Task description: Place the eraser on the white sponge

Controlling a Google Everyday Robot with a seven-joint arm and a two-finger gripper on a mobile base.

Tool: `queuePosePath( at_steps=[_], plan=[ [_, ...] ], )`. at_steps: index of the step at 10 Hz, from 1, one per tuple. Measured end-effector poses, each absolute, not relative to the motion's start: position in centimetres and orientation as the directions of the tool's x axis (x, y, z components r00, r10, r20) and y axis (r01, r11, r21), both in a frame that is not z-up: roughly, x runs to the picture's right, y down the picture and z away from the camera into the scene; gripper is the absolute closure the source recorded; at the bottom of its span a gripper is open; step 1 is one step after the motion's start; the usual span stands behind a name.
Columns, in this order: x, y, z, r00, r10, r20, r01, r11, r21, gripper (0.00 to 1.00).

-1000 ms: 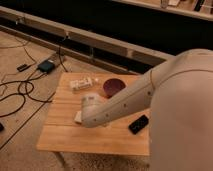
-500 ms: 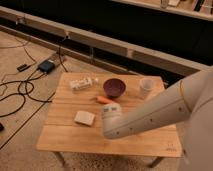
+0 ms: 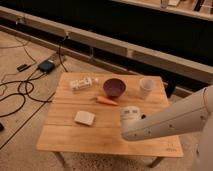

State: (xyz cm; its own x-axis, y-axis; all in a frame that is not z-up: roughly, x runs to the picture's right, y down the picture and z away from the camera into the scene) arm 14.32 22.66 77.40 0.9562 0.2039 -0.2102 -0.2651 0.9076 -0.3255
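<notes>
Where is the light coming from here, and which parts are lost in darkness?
Camera view: soft light, seemingly from above, so the white sponge and bowl cast only faint shadows on the table; the wall behind is almost black; the gripper, over the table near the carrot, is brightly lit on top.

Views: one camera view.
Viewpoint: high, at the table's [image 3: 65, 135] near side.
Facing: down and forward, towards a dark wall.
Distance: moderate; the whole tabletop and surrounding floor fit.
Foreground: the arm [image 3: 172, 122] enters from the lower right, with the gripper [image 3: 131, 117] over the table's right half.
</notes>
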Motion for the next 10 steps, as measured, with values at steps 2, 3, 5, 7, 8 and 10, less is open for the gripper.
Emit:
queuePosePath(
  at_steps=[2, 3, 5, 7, 8, 10],
  plan=[
    [15.2, 22.6, 77.8, 0.965, 0.166, -0.201, -0.227, 0.913, -0.339, 0.35],
    [15.5, 22.5, 78.0, 0.973, 0.131, -0.191, -0.192, 0.918, -0.347, 0.35],
    [15.7, 22.4, 78.3, 0.983, 0.062, -0.171, -0.121, 0.924, -0.364, 0.35],
    [16.3, 22.7, 78.8, 0.987, -0.032, -0.157, -0.032, 0.921, -0.388, 0.35],
    [16.6, 22.8, 79.0, 0.986, -0.065, -0.154, -0.002, 0.918, -0.397, 0.35],
    [17.5, 22.8, 79.6, 0.981, -0.120, -0.154, 0.048, 0.912, -0.408, 0.35]
  ],
)
